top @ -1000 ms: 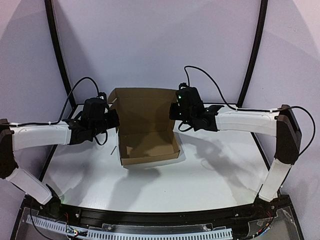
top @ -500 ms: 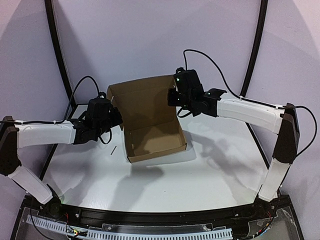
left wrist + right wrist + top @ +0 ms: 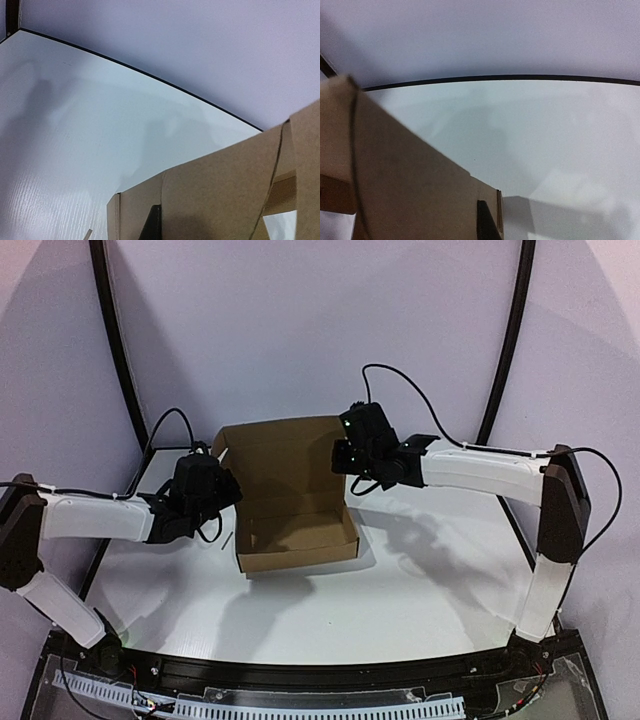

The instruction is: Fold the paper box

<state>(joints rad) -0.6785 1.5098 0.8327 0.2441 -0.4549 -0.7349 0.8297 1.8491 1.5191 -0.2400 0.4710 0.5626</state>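
The paper box (image 3: 295, 535) is sitting on the tabletop (image 3: 420, 590), its lid (image 3: 285, 455) standing upright at the back. The left claw (image 3: 222, 486) and right claw (image 3: 346, 456) are pinching shut on the lid's side edges; they should be lowering it evenly, together.

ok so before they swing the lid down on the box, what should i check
1. left fingers shut on the lid's left edge: ok
2. right fingers shut on the lid's right edge: ok
3. paper box front and side walls standing: ok
4. nothing inside the box to block the lid: ok
5. lid upright at the back, not yet closed: ok
6. lid's side flaps turned in, ready to tuck: cannot tell, as both wrist views show only cardboard close up
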